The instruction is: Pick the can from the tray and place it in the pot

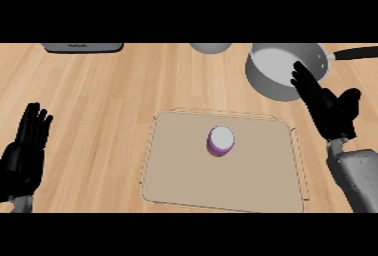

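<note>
Looking down from the head view, a pale wooden counter (pixel 111 100) fills the scene, its grain running from the far edge toward the near edge. In the middle lies a flat tan tray (pixel 184 185) with a thin raised rim and rounded corners, set a little askew to the counter's edges. The can (pixel 221 139) stands upright on the tray, somewhat above its centre, showing a whitish top and a purple side; nothing touches it. Up at the far right sits the grey pot (pixel 269 82), round and open, with a dark handle (pixel 358 52) sticking out toward the right edge. The right hand (pixel 328 107) comes in from the lower right on its grey forearm (pixel 358 172), fingers straight and spread, holding nothing; its fingertips overlap the near rim of the pot in this view, and the hand lies to the right of the tray, apart from the can. The left hand (pixel 26 150) shows at the left edge, open with fingers pointing up, resting well apart from the tray and grasping nothing. Along the far edge of the counter, a dark grey flat object (pixel 81 47) lies at the left, and a rounded grey shape (pixel 210 47) is partly cut off near the middle; what either is I cannot tell.
</note>
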Available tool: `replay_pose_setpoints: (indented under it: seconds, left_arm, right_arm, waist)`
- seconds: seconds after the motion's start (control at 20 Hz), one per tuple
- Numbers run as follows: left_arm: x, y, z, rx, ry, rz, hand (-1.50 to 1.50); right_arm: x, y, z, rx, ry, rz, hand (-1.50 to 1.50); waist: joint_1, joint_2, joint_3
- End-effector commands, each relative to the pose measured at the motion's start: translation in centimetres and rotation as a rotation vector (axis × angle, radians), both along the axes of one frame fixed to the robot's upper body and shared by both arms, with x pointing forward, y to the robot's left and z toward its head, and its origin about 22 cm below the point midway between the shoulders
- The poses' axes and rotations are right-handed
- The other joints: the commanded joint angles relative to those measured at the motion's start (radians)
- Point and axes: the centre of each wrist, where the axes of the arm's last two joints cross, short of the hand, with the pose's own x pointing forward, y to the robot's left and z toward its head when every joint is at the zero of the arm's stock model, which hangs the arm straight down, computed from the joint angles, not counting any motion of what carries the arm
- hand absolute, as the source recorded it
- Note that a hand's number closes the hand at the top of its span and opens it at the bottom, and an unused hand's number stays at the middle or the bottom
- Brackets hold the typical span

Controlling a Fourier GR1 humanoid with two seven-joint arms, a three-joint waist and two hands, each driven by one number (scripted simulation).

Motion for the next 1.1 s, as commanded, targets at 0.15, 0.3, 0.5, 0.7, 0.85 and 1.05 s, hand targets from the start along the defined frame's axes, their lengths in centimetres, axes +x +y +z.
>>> replay_pose_setpoints:
  seconds: [0.15,0.3,0.5,0.7,0.85,1.05]
  left_arm:
    - [-1.3,1.7,-1.0,0.173,0.167,0.043,0.00]
    - [-1.8,2.9,-1.0,0.206,0.222,0.030,0.00]
    - [-2.8,2.9,-2.0,0.216,0.310,0.041,0.00]
    - [-0.8,2.8,0.2,0.223,0.309,0.011,0.00]
    - [-0.6,1.2,-0.7,0.218,0.306,-0.007,0.00]
    - [-0.6,1.9,0.0,0.244,0.292,-0.025,0.00]
  right_arm:
    - [-3.8,0.2,-3.3,0.084,0.178,-0.355,1.50]
    - [-4.6,-5.7,-3.3,-0.546,0.083,-0.372,1.50]
    - [-7.4,-0.7,-5.1,-0.480,-0.193,-0.567,-1.50]
    - [-11.9,5.2,-5.2,-0.389,-0.241,-0.592,-1.50]
    - [-15.0,6.1,-3.9,-0.445,-0.156,-0.577,-1.50]
    - [-14.5,8.1,0.0,-0.524,-0.031,-0.505,-1.50]
  waist:
    - [-0.044,-0.017,-0.013]
    - [-0.050,-0.003,-0.044]
    - [-0.070,-0.027,-0.018]
    - [-0.052,-0.021,-0.016]
    - [-0.033,-0.015,-0.015]
    - [-0.012,-0.013,-0.017]
